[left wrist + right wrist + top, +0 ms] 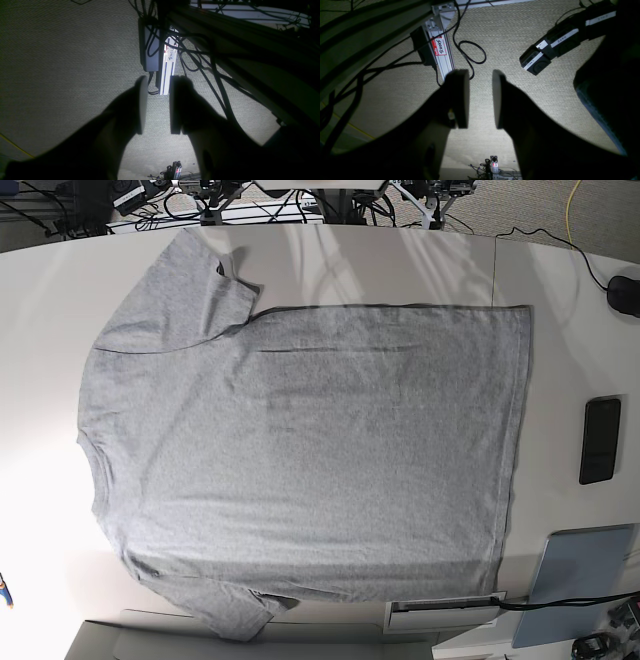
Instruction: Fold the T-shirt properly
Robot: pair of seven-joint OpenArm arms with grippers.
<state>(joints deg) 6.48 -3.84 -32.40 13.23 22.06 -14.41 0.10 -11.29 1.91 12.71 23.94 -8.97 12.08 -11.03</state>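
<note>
The heather-grey T-shirt lies spread flat on the white table, plain side up, neck to the left and hem to the right. One sleeve points to the far edge, the other to the near edge. The ends of both arms appear at the top edge of the base view. In the left wrist view my left gripper stands open, nothing between its dark fingers, with carpeted floor below. In the right wrist view my right gripper is open too, also empty and over the floor. The shirt is out of both wrist views.
A black phone, a blue-grey pad and a black mouse lie on the table right of the shirt. Under the grippers are an aluminium rail, loose black cables and a black arm segment.
</note>
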